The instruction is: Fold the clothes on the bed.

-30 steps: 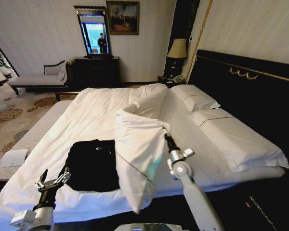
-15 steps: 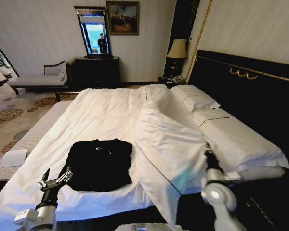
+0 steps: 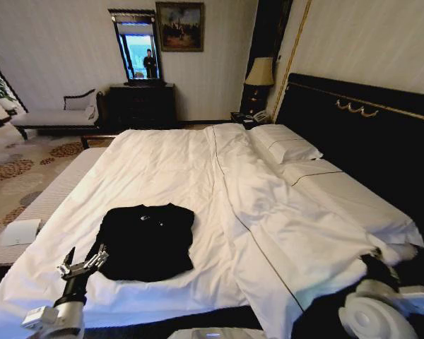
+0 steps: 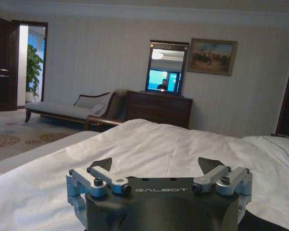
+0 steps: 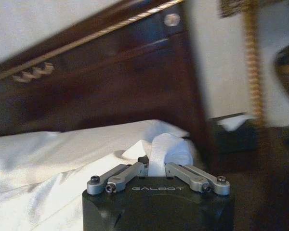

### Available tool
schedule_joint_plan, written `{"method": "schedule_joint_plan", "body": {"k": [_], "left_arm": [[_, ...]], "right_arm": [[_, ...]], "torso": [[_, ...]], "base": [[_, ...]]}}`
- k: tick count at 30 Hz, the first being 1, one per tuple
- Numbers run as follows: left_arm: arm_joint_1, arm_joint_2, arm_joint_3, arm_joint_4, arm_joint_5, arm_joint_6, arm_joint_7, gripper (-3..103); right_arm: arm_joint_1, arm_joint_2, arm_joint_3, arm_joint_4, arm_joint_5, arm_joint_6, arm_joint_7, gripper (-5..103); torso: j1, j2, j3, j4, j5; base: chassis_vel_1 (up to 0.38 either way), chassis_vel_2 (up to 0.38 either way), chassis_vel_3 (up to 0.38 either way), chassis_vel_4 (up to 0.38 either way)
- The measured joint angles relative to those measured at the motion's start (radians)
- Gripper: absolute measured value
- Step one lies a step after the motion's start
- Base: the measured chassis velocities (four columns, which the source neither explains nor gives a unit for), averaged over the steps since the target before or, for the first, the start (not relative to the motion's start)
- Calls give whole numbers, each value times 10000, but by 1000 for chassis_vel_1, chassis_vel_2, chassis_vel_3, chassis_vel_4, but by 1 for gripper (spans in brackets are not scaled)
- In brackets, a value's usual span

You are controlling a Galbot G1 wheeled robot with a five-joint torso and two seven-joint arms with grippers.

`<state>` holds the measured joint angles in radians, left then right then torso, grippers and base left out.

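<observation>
the large double bed [image 3: 155,152] with white sheets and a tall dark wooden headboard now lies almost fully covered: the white duvet [image 3: 297,233], which a second ago stood bunched up high over the middle of the mattress, has been dragged across to the headboard side and lies spread flat there, its corner pulled down over the near right edge. the right gripper [image 5: 156,166] sits low at that corner, fingers closed narrow on a twist of the white cloth. that looks to leave the folding itself free to begin. the left gripper [image 3: 83,263] hovers at the near edge just beside the garment, fingers spread wide and holding nothing. the soft black short-sleeved t-shirt [image 3: 147,240] lies flat on the duvet near the foot, sleeves out, in full sight and unfolded.
</observation>
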<state>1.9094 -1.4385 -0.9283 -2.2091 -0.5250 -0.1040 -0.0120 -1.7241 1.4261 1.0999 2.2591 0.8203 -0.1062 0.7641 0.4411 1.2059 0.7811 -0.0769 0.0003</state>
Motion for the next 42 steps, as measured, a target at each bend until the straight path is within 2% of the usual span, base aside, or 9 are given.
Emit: {"method": "schedule_joint_plan", "body": {"k": [4, 9, 11, 18, 27, 31, 40, 41, 42], "left_arm": [[-105, 13, 81, 126, -5, -5, 2, 100], [-266, 29, 186, 281, -23, -6, 6, 100], [-307, 72, 198, 328, -55, -7, 8, 100], [-342, 146, 200, 359, -109, -8, 12, 100], [-312, 194, 165, 336, -156, -23, 18, 100], [-302, 194, 164, 335, -157, -34, 21, 100], [-286, 130, 194, 315, -116, -35, 21, 100], [-280, 129, 187, 315, -116, -40, 21, 100], [-275, 127, 177, 318, -116, -47, 21, 100]], "right_arm": [[-251, -96, 384, -686, 69, 83, 245, 2], [-299, -363, 495, -2746, -84, 853, 123, 2], [-142, -503, 327, -3929, -264, 1395, -102, 2], [162, -477, -489, -5881, -732, 2320, -576, 2], [938, -366, -1557, -8676, -2500, 3408, -1287, 2], [1332, -359, -1842, -9649, -2980, 3766, -1500, 2], [1531, -254, -1996, -9757, -3368, 3964, -1511, 1], [1416, -248, -1971, -9547, -3466, 3970, -1506, 6], [1291, -234, -1944, -9306, -3533, 3964, -1490, 6]], "torso": [[1, 0, 0, 0, -1], [2, -1, 0, 10, 5], [3, -2, 1, 12, 3], [3, -2, 0, 5, -4], [3, -1, -1, -2, -8], [2, -1, -1, -4, -7], [2, -1, 1, -15, -3], [1, -1, 1, -16, 0], [1, -1, 2, -17, 0]], "base": [[0, 0, 0, 0], [0, 0, 0, 0], [0, 0, 0, 0], [0, 0, 0, 0], [0, 0, 0, 0], [0, 0, 0, 0], [0, 0, 0, 0], [0, 0, 0, 0], [0, 0, 0, 0]]}}
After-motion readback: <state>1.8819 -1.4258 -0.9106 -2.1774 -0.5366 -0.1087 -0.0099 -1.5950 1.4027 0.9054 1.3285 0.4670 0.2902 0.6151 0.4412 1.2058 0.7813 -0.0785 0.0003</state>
